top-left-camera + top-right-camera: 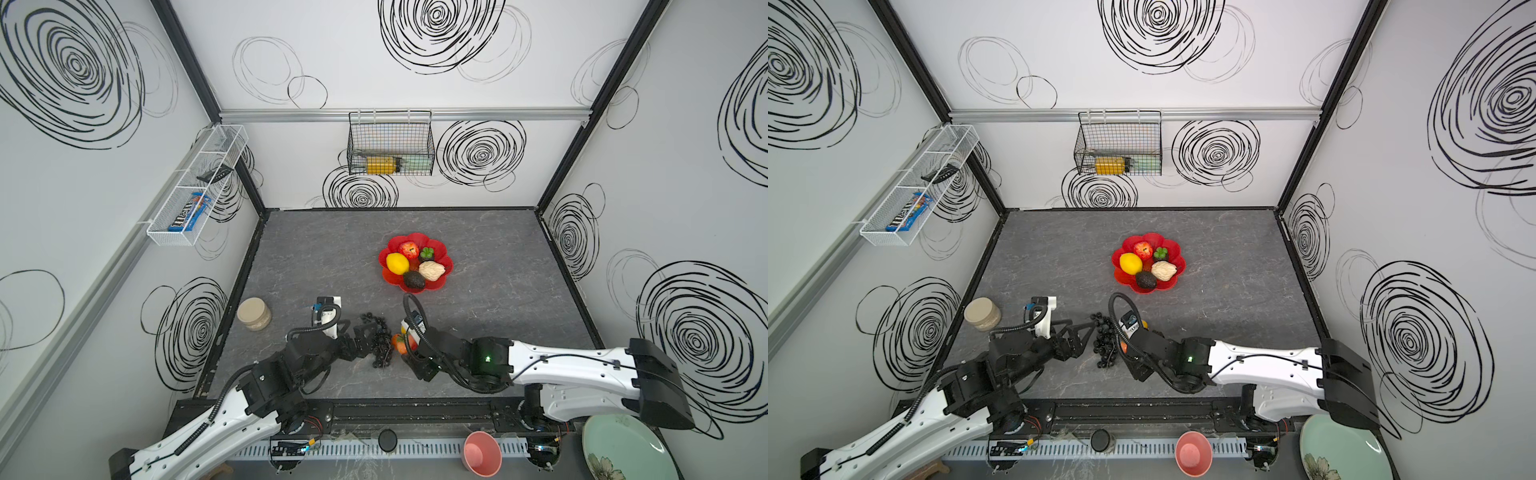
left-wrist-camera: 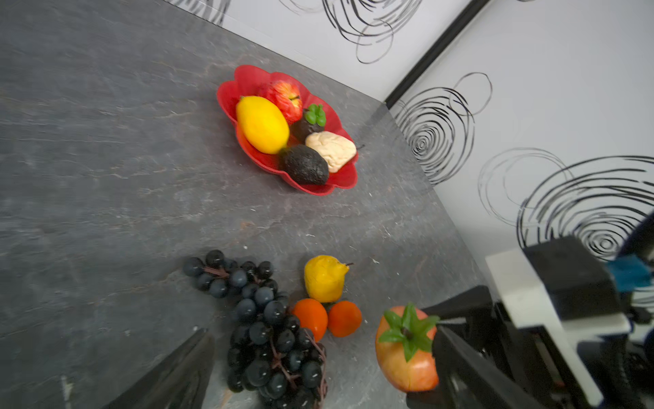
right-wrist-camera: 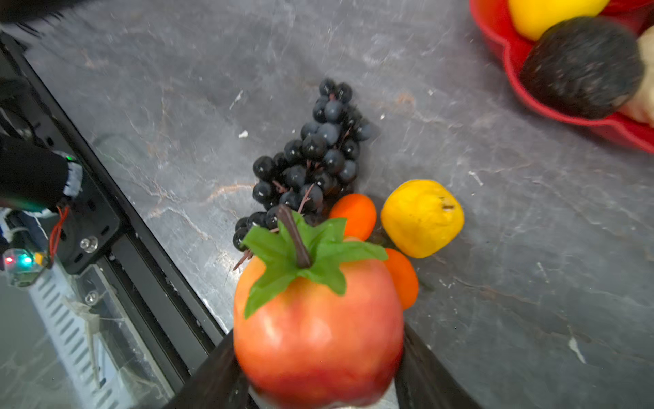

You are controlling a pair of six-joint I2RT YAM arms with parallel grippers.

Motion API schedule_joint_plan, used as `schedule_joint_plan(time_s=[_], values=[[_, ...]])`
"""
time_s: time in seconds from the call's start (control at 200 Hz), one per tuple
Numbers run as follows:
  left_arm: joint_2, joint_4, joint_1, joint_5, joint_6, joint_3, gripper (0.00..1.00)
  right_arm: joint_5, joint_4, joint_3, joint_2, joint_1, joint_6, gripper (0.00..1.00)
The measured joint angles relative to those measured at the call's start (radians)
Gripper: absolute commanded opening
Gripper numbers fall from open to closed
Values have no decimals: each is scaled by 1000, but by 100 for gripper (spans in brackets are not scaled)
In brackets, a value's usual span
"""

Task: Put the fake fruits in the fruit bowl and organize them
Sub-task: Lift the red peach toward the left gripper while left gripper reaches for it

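Note:
The red flower-shaped fruit bowl holds a lemon, red apple, mangosteen, cream wrinkled fruit and avocado. Nearer the front, a dark grape bunch, two tiny oranges and a small lemon lie on the table. My right gripper is shut on an orange-red fruit with green leaves, beside the oranges. My left gripper stands open at the grapes and grips nothing.
A beige jar stands at the table's left edge. Off the front rail sit a pink cup and a pale green plate. A wire basket hangs on the back wall and a white one on the left wall.

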Motion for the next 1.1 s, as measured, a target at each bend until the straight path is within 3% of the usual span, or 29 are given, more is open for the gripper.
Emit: schedule_joint_plan(time_s=[0.215, 0.33, 0.61, 0.846, 1.096], values=[[123, 131, -6, 199, 13, -4, 100, 39, 116, -88, -121, -6, -58, 64], [176, 175, -50, 238, 34, 0, 100, 45, 162, -100, -143, -6, -89, 63], [262, 195, -178, 213, 61, 30, 95, 78, 229, -119, -130, 26, -126, 63], [264, 179, -192, 208, 68, 30, 86, 158, 260, -119, -80, 60, -137, 63], [154, 176, -159, 172, 53, 13, 87, 170, 280, -121, -76, 78, -147, 63]])
